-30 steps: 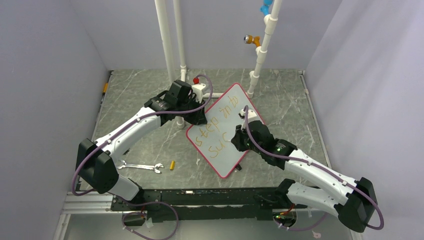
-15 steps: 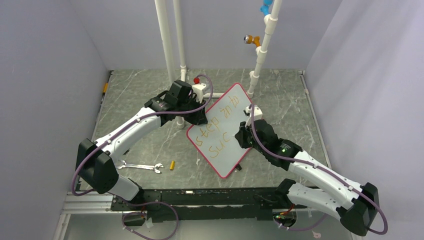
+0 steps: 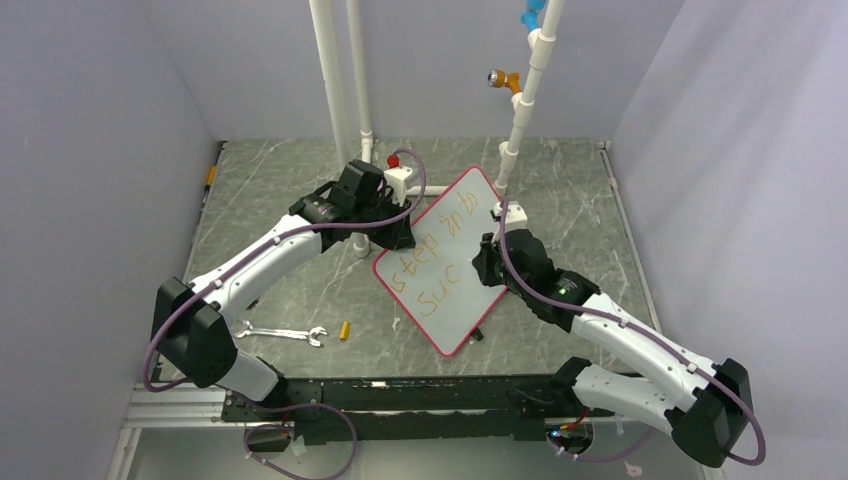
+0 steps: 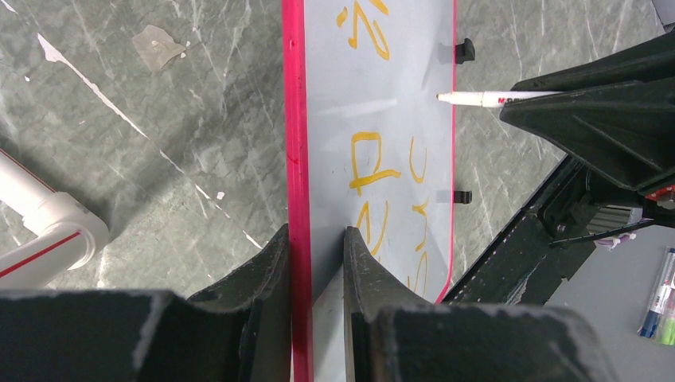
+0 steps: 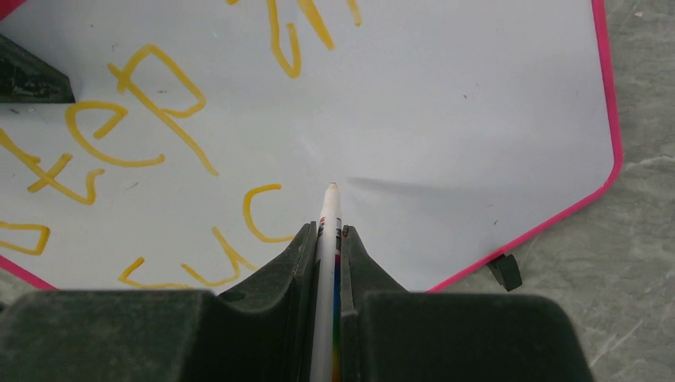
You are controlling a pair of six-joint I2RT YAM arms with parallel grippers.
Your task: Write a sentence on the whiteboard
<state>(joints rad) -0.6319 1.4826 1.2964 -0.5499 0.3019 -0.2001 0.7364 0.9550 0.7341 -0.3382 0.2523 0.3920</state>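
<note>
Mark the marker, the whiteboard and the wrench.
marker (image 5: 329, 208): right wrist view, white barrel just behind the tip.
whiteboard (image 3: 455, 328): top external view, bare white face near its bottom corner.
wrench (image 3: 280, 332): top external view, middle of the shaft.

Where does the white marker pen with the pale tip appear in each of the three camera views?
Top external: not discernible; the right gripper hides it above the red-rimmed whiteboard.
Left wrist: white marker pen, upper right, pointing left, tip over the board.
Right wrist: bottom centre, clamped between black fingers.
Shared landmark: the board's orange handwriting.
</note>
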